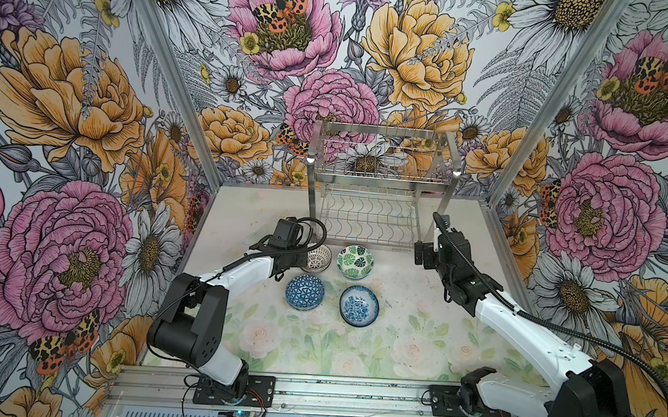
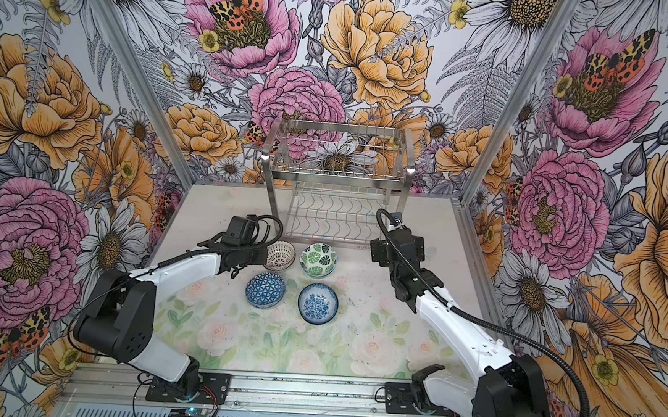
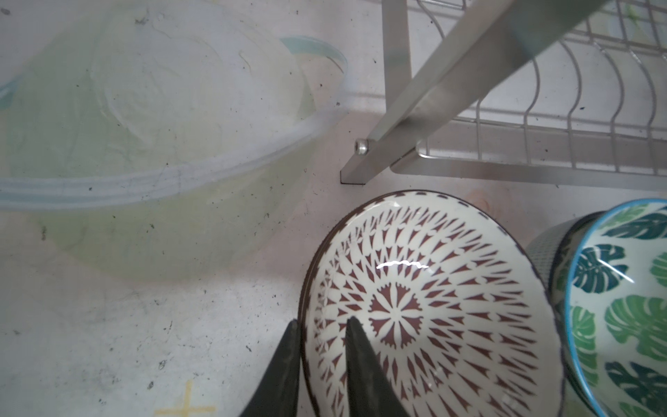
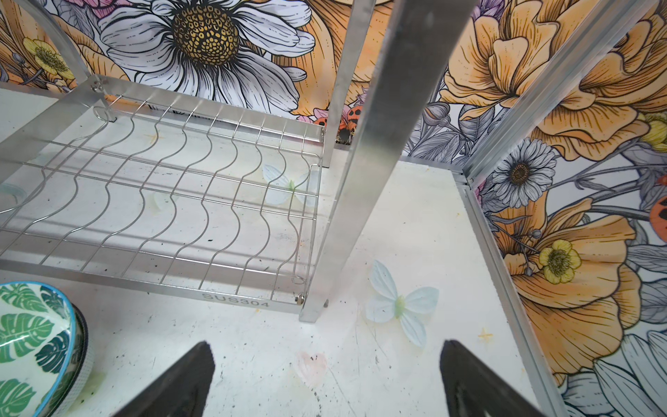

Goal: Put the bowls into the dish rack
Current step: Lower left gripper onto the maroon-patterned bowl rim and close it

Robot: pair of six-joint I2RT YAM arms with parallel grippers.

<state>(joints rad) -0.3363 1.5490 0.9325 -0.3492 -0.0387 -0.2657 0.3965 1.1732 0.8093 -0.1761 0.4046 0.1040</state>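
Left of centre in both top views, straddles rim of white lattice bowl (image 1: 320, 258) (image 2: 280, 255) with left jaws narrow, clamping unclear; holds right jaws wide above desk (image 4: 252, 343) by dish rack (image 1: 382, 176).

Flowered wallpaper (image 1: 373, 61), pink, orange and white with moths (image 1: 285, 8), closes three sides round my scuffed white tabletop (image 1: 398, 293); pale roses (image 1: 261, 334) are printed along its near edge.

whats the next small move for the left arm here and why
Probably lift the white bowl slightly straight up: the left gripper pinches its rim, one finger inside and one outside, and the dish rack behind it has both tiers empty.
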